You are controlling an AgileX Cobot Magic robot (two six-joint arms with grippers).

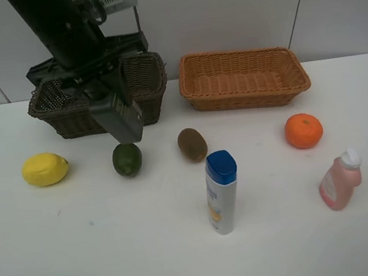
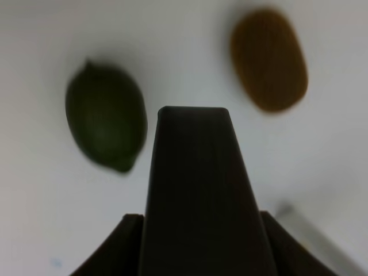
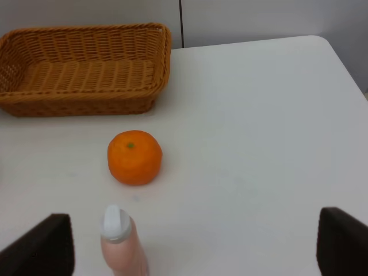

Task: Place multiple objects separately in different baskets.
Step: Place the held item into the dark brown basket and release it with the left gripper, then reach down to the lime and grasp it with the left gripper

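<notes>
My left gripper hangs closed on a dark grey box-like object in front of the dark brown basket, just above the dark green fruit. In the left wrist view the dark object it holds sits between that green fruit and the brown kiwi. The lemon, kiwi and orange lie in a row on the table. A white blue-capped bottle and a pink bottle stand nearer the front. My right gripper is open, raised in front of the pink bottle and the orange; the exterior view does not show it.
The light orange-tan basket stands at the back right, with nothing visible inside it. The left arm hides much of the dark basket's inside. The white table's right edge runs well away from the orange.
</notes>
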